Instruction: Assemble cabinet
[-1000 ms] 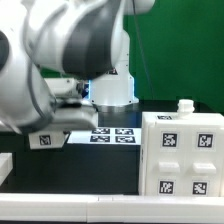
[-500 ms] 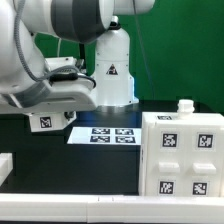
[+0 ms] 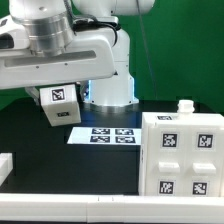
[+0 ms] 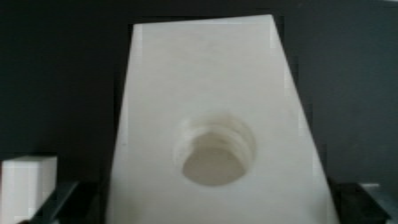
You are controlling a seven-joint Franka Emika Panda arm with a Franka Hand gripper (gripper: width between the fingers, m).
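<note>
The big white cabinet body, covered in square tags, stands on the black table at the exterior view's right, with a small white knob on its top. My gripper is shut on a white cabinet panel with a round hole, its dark fingers at both edges. In the exterior view the held panel shows two tags and hangs in the air left of the cabinet body, well apart from it. The gripper's fingers partly show there.
The marker board lies flat on the table below and right of the held panel. A loose white piece sits at the exterior view's left edge; a white block also shows in the wrist view. A green wall stands behind.
The arm has risen and shifted a little to the exterior view's right, lifting the tagged panel up from near the table. The cabinet body has not moved.
</note>
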